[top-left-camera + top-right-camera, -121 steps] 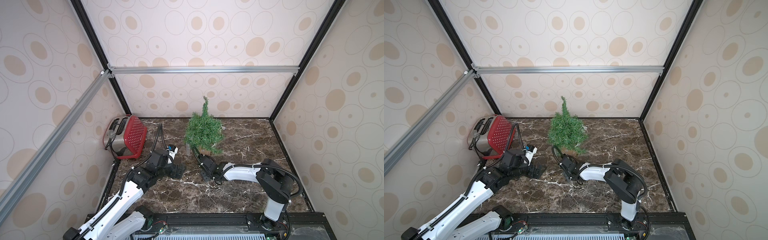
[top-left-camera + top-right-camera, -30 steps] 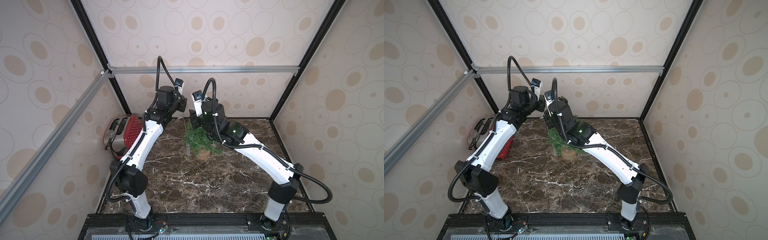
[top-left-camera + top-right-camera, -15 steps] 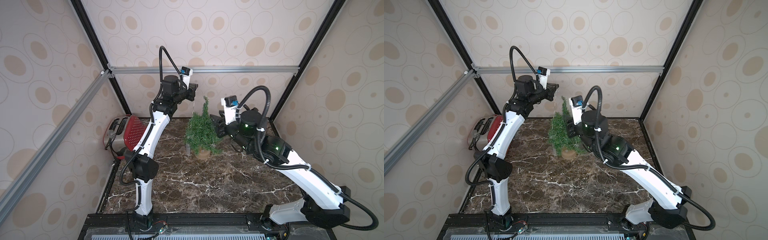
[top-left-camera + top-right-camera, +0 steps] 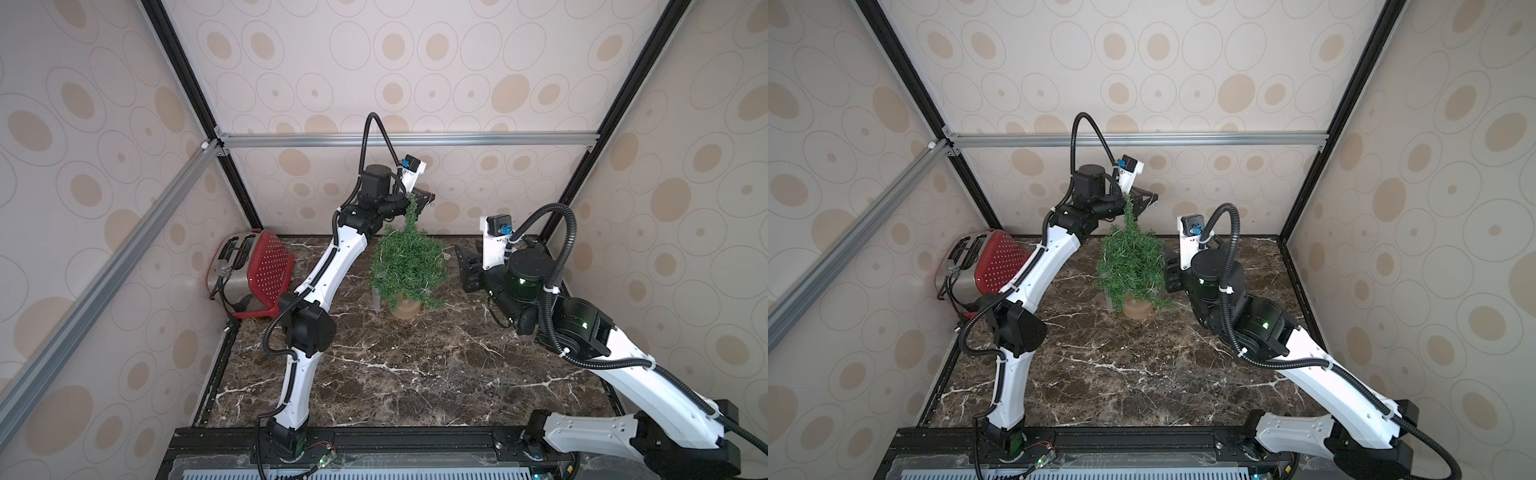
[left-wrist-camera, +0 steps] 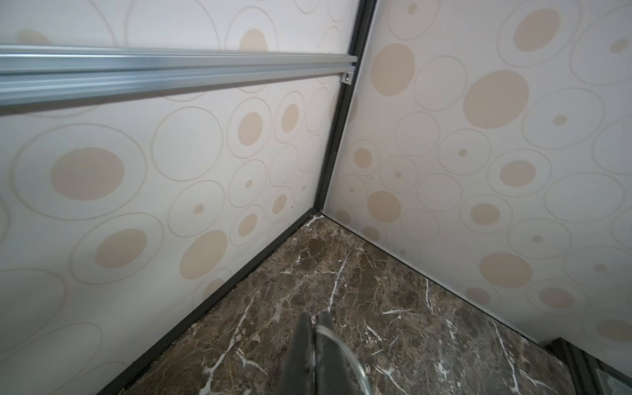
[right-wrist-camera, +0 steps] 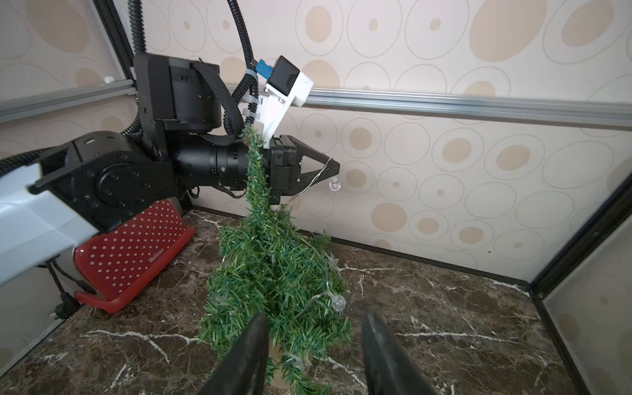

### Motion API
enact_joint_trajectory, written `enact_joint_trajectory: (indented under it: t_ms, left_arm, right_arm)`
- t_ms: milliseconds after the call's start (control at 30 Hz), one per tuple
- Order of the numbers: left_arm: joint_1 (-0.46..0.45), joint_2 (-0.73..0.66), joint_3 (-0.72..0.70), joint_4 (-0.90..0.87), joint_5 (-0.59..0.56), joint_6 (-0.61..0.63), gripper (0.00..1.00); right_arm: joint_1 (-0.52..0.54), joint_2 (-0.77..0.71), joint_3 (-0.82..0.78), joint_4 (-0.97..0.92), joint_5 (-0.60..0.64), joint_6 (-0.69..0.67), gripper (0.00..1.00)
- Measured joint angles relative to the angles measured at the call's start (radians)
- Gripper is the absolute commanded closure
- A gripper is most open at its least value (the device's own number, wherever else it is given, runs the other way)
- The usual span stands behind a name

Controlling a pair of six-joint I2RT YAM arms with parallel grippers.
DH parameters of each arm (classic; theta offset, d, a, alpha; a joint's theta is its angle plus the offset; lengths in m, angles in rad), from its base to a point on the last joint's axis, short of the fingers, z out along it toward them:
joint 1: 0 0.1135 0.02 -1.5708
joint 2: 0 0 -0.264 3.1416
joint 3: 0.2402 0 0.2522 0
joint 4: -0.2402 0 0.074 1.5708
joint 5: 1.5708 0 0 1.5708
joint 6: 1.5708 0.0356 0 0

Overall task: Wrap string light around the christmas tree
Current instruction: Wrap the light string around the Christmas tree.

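Because wire must clear treetop, left gripper: pinches string light (upper centre)
right gripper: parted, empty, facing christmas tree

Christmas tree: matt green, plastic-looking needles; base tan, matt, wood-like. String light: clear glossy bulbs, thin shiny wire. Toaster: glossy red shell w/ white dots, brushed-metal side. Tabletop: brown marble-look, white veins, slight sheen. Frame rail: satin aluminium. Walls: matt, printed circles. Left arm shell: smooth white plastic.
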Motion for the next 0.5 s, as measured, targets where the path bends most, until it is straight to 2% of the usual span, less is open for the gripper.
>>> enact_joint_trajectory:
  t_ms: [67,167,233,300,500]
  left_arm:
    - [-0.008,0.000,0.000,-0.021,0.016,0.022,0.70]
    - [-0.013,-0.002,-0.001,-0.047,0.010,0.068,0.42]
    - [-0.014,-0.005,-0.007,-0.066,-0.005,0.099,0.32]
    - [-0.014,-0.014,-0.018,-0.078,-0.033,0.129,0.28]
    - [-0.014,-0.097,-0.107,-0.093,-0.112,0.247,0.26]
  right_arm:
    - [0.000,-0.004,-0.011,-0.006,0.026,0.003,0.52]
    - [-0.001,-0.004,-0.018,-0.010,0.052,0.007,0.52]
    - [-0.002,-0.007,-0.025,-0.011,0.066,0.010,0.52]
    - [-0.002,-0.011,-0.032,-0.011,0.080,0.014,0.52]
    - [-0.003,-0.020,-0.052,-0.011,0.123,0.022,0.54]
